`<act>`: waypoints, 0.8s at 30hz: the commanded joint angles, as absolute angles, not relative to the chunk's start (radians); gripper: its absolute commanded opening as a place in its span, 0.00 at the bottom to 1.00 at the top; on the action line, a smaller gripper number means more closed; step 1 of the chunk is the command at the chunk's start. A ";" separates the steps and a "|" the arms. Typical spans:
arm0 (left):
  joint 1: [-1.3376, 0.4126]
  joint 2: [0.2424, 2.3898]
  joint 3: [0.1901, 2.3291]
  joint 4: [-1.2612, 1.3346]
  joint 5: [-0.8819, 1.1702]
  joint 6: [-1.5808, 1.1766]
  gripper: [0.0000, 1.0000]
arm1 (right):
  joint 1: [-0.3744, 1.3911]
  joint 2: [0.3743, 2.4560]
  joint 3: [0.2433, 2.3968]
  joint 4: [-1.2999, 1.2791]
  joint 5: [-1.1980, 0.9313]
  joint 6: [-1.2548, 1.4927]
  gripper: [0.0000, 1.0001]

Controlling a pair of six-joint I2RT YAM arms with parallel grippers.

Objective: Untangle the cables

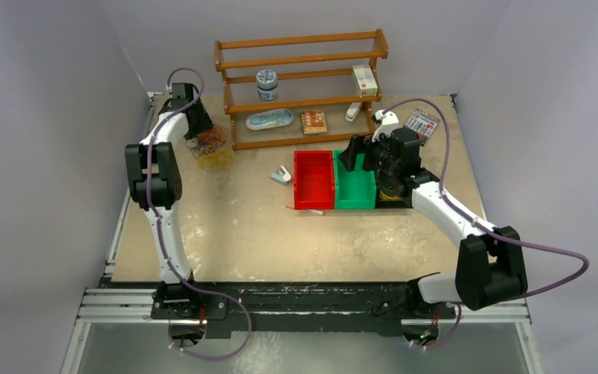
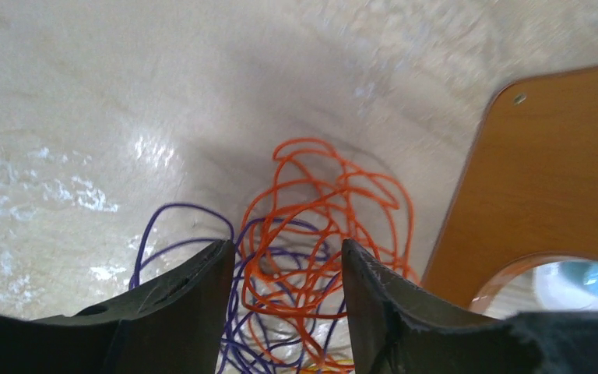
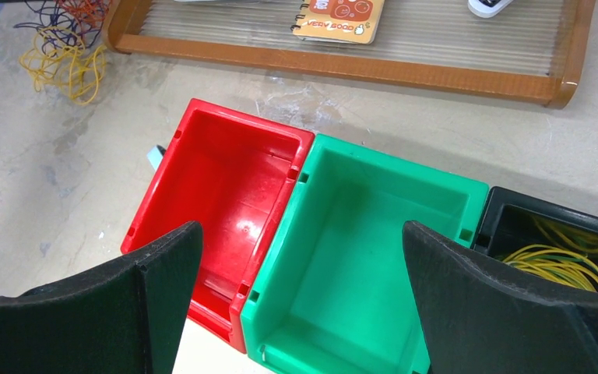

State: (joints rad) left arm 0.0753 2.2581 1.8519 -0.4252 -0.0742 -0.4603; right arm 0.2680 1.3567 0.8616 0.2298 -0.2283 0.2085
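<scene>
The cables point(image 1: 212, 148) lie as a tangle of orange, purple and yellow loops on the table, just left of the wooden rack. My left gripper point(image 1: 198, 125) hangs right over them. In the left wrist view its jaws point(image 2: 286, 248) stand apart, and orange cable point(image 2: 319, 202) and purple cable point(image 2: 163, 214) loops lie in the gap between the fingers. Nothing looks pinched. My right gripper point(image 3: 302, 234) is open and empty above the red bin point(image 3: 226, 195) and green bin point(image 3: 358, 234). A yellow cable point(image 3: 561, 261) lies coiled in the black bin.
The wooden rack point(image 1: 304, 86) holds a tin, a box and a notebook; its side panel point(image 2: 545, 179) stands close on the right of the left gripper. The red bin point(image 1: 314, 181) and green bin point(image 1: 356, 191) sit side by side mid-table. A small clip point(image 1: 281, 174) lies left of them.
</scene>
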 commanded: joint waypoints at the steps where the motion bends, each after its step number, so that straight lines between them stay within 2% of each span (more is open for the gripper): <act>1: 0.060 2.179 1.777 -0.403 -0.087 -0.451 0.48 | 0.268 1.356 0.886 0.256 -0.258 0.202 0.99; 7: 0.041 2.071 1.604 -0.362 -0.113 -0.476 0.31 | 0.268 1.362 0.888 0.256 -0.263 0.201 0.99; 16: -0.002 1.833 1.296 -0.260 -0.120 -0.544 0.12 | 0.268 1.374 0.891 0.256 -0.273 0.205 0.99; 24: -0.103 1.673 1.045 -0.217 -0.177 -0.580 0.09 | 0.268 1.382 0.902 0.243 -0.273 0.204 0.99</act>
State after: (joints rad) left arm -0.0669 1.7473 1.1316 -0.2714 -0.1368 -0.5423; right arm 0.2680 1.3861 0.8616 0.2279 -0.2539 0.2089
